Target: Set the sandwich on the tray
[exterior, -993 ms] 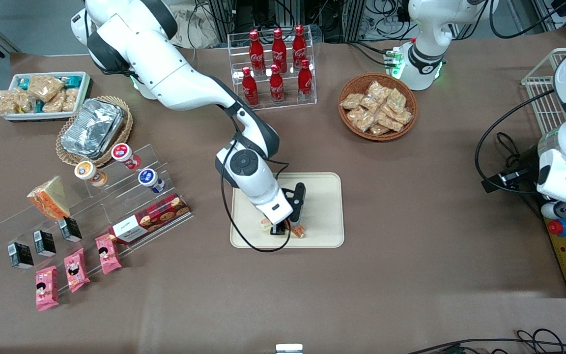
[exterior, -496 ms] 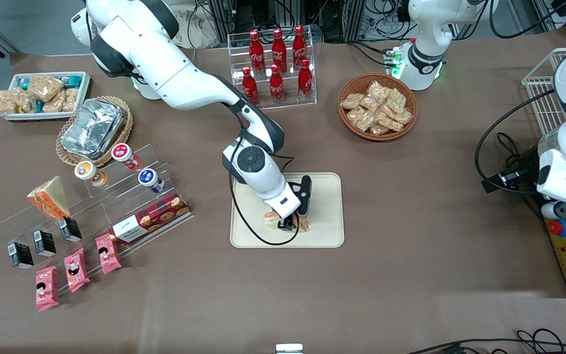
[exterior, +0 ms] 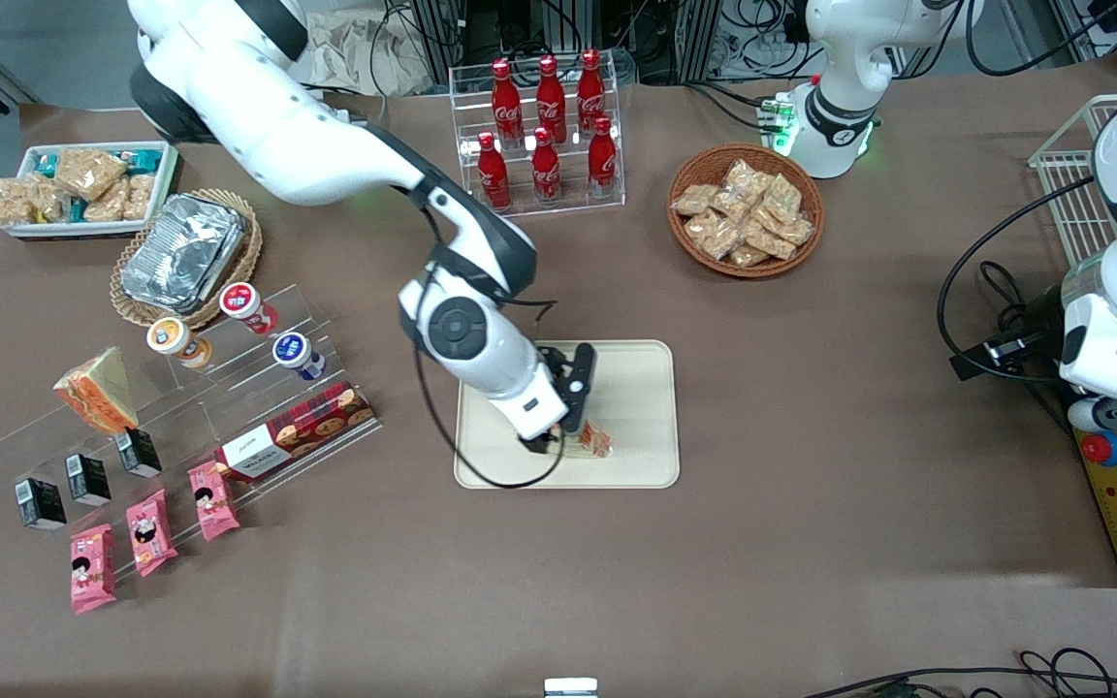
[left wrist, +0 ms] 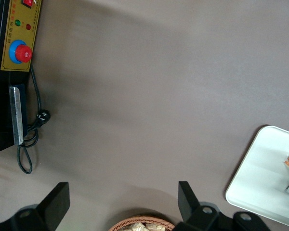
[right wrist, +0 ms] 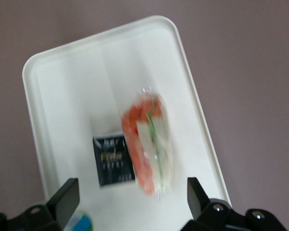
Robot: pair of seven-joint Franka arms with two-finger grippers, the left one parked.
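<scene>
Sandwich (right wrist: 148, 144) lies on the tray (right wrist: 62, 96), clear-wrapped, orange-red and white layers with a thin green line showing, a dark label patch just beside it. Front view: one end of the sandwich (exterior: 595, 439) shows past the wrist, in the part of the tray (exterior: 641, 388) nearer the front camera. Right arm's gripper (exterior: 547, 444) above the tray, over the sandwich; fingers (right wrist: 62, 199) spread wide, one to each side of the sandwich, holding nothing, clear of the wrap in the wrist view. Tray sits mid-table on brown cloth. Rack of red cola bottles (exterior: 547, 131) farther from the front camera than the tray. Wicker basket of snack packets (exterior: 746, 210) toward the parked arm's end. Triangular sandwich (exterior: 96, 390) on a clear stepped shelf toward the working arm's end
</scene>
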